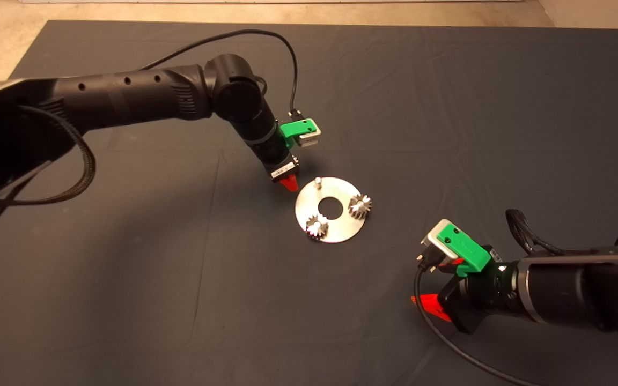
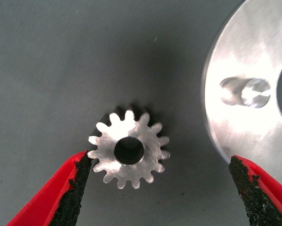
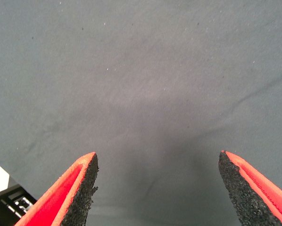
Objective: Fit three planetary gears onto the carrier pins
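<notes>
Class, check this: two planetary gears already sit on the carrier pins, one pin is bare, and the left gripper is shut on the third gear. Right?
Not quite. The left wrist view shows the left gripper open, its fingers on either side of the third gear, which lies on the mat. The rest holds: two gears sit on pins, and one pin is bare.

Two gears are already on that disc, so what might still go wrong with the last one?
The third gear lies flat on the mat beside the disc, between the open fingers of the left gripper. One pad is at the teeth while the other is over the disc's edge, so closing may push the gear sideways or catch the disc. The free pin is thin; a tilted gear could jam.
</notes>
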### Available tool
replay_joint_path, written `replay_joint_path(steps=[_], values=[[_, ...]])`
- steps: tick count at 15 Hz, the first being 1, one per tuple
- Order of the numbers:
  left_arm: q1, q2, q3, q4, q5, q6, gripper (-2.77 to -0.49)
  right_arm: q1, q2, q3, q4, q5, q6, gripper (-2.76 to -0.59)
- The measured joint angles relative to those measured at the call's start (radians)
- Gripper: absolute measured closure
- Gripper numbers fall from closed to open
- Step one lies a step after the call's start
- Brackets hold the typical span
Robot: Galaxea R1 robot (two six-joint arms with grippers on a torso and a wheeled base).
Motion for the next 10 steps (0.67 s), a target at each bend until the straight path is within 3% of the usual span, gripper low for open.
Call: replay_joint_path(steps=[6, 10], values=[[0.000, -0.001, -0.016, -0.009, -0.011, 0.032, -2.04, 0.016, 0.003, 0.000, 0.005, -0.001, 0.000, -1.89], [0.000, 0.000, -0.039, -0.012, -0.031, 0.063, -2.04, 0.017, 0.003, 0.000, 0.007, 0.000, 0.000, -1.89]])
